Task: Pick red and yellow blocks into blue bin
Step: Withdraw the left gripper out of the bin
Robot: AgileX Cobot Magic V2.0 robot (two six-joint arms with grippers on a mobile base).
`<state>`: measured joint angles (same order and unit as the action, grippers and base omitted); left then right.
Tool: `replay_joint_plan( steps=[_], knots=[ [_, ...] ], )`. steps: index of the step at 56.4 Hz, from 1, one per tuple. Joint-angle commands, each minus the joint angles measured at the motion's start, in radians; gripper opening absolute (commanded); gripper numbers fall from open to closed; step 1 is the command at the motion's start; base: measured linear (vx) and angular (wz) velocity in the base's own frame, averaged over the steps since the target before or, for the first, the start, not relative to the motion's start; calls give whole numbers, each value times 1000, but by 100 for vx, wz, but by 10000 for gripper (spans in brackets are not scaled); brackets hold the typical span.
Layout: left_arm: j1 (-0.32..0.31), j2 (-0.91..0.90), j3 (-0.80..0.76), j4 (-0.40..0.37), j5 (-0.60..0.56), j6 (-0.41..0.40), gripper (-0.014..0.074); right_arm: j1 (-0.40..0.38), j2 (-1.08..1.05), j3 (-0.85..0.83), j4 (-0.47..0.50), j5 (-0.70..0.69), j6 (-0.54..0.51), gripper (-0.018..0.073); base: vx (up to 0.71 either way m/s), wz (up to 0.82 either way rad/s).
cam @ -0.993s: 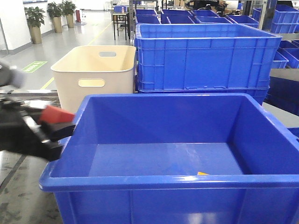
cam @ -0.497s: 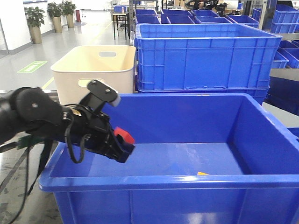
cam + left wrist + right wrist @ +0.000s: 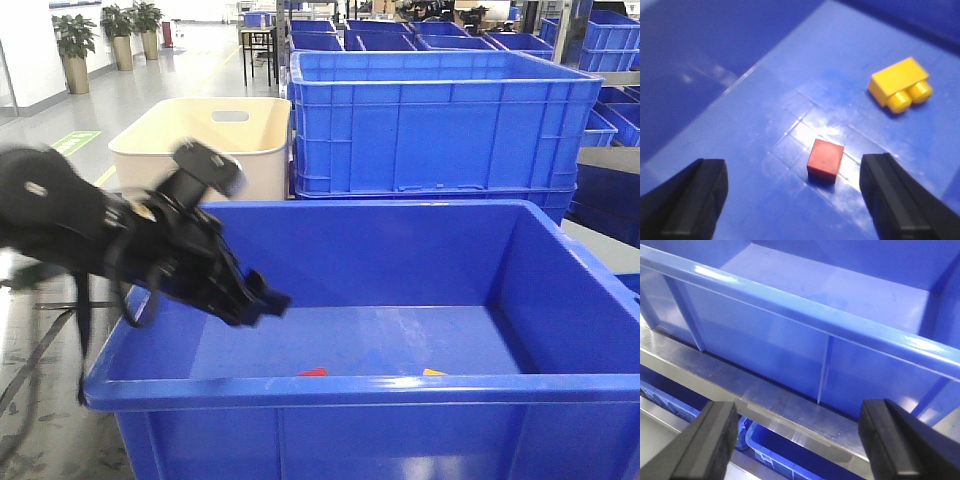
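Observation:
The big blue bin fills the front view. The small red cube lies on its floor; in the front view only its top shows behind the near rim. The yellow studded brick lies on the floor beyond it, a sliver of it showing in the front view. My left gripper hangs over the bin's left side, open and empty, its fingers wide apart above the cube. My right gripper is open and empty outside the bin's wall.
A beige tub with handle cutouts stands behind the bin at left. Ribbed blue crates are stacked behind. A metal rail runs under the bin wall, with another blue crate below it.
My left gripper carried the red cube over the bin's left rim, then opened. The cube now lies on the bin floor.

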<state>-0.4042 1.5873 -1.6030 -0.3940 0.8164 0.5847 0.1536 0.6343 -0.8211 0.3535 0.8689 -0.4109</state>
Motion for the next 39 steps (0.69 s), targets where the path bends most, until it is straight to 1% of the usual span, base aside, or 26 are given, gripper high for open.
replay_joint_plan(
  steps=[1,7,9,14,19,22,31,32,39],
  knots=[
    [-5,-127,-39,52,-3,-133,651,-3,0,-25,18,-66,-5,544,0,0],
    [-5,-213,-39,156,104,-320,642,-3,0,-25,18,-66,-5,544,0,0],
    [-5,-241,-35,195,161,-388,640,-3,0,-25,18,-66,-5,544,0,0],
    [-5,-306,13,260,224,-480,637,-3,0,-25,18,-66,-5,544,0,0],
    [-5,-374,105,304,227,-522,630,-3,0,-25,18,-66,-5,544,0,0],
    [-5,-430,187,320,215,-544,627,-3,0,-25,18,-66,-5,544,0,0],
    [-5,-565,397,329,167,-573,624,-3,0,-25,18,-66,-5,544,0,0],
    [-5,-609,463,329,147,-585,622,-3,0,-25,18,-66,-5,544,0,0],
    [-5,-703,618,331,96,-610,616,-3,0,-25,18,-66,-5,544,0,0]
  ],
)
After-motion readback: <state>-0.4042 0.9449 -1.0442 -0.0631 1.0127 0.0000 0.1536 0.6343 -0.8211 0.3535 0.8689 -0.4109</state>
